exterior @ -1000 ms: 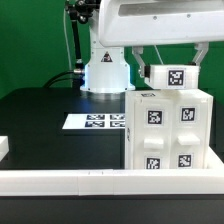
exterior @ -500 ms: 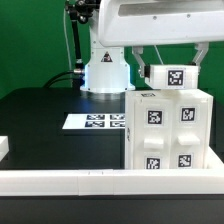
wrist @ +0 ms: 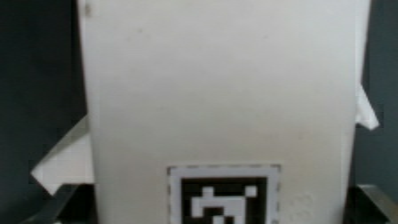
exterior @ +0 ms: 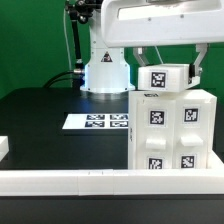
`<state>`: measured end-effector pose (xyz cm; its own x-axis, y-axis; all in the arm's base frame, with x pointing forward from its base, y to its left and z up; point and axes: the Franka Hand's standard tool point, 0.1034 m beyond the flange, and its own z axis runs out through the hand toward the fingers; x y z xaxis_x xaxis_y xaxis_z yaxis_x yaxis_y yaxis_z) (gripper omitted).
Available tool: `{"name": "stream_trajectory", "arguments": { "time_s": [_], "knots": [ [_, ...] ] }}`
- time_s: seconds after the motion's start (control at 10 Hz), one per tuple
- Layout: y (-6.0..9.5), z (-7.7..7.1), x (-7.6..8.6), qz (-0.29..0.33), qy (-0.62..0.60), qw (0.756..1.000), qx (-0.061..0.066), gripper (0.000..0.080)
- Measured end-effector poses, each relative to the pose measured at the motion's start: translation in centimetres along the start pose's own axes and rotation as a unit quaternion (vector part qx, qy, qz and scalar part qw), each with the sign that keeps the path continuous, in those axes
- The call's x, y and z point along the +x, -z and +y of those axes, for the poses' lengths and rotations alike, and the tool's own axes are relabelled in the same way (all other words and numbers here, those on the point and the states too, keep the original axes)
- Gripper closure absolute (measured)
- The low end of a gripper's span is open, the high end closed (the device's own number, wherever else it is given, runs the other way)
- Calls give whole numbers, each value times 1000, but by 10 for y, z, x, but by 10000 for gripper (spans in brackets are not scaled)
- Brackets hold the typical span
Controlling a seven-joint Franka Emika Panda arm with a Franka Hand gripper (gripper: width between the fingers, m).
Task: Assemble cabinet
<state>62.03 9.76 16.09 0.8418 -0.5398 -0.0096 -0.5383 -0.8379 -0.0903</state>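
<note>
The arm (exterior: 150,22) hangs in from the top of the exterior view, its wrist bent over and pointing down at the cabinet (exterior: 172,130). The cabinet stands on the black table (exterior: 45,125) at the exterior view's right, just behind the long white rail (exterior: 90,181), with four tags on its front. And there's movement! Half a second ago the small tagged top block (exterior: 163,79) sat square to the exterior view. Now it has turned and sits askew on the cabinet's roof, while the arm's white head has turned with it. The cabinet body has barely budged. The gripper (exterior: 168,72) straddles that top block with its jaws spread wide. One dark finger (exterior: 141,58) comes down at the block's left end and the other at its right, and both look pressed against it, so the gripper is clamped on the block. The wrist view is filled by that same block (wrist: 205,90), white face and tag up close. The marker board (exterior: 92,122) lies flat beside the cabinet, well clear of the gripper.
</note>
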Motion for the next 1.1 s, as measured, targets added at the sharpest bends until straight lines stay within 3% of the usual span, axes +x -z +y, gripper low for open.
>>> {"name": "stream_trajectory", "arguments": {
  "time_s": [0.4, 0.8, 1.1],
  "knots": [
    [0, 1, 0, -3, -142, 990, 3, 245],
    [-1, 6, -2, -24, -405, 913, 37, 245],
    [-2, 6, -3, -29, -459, 887, 37, 210]
  ]
}}
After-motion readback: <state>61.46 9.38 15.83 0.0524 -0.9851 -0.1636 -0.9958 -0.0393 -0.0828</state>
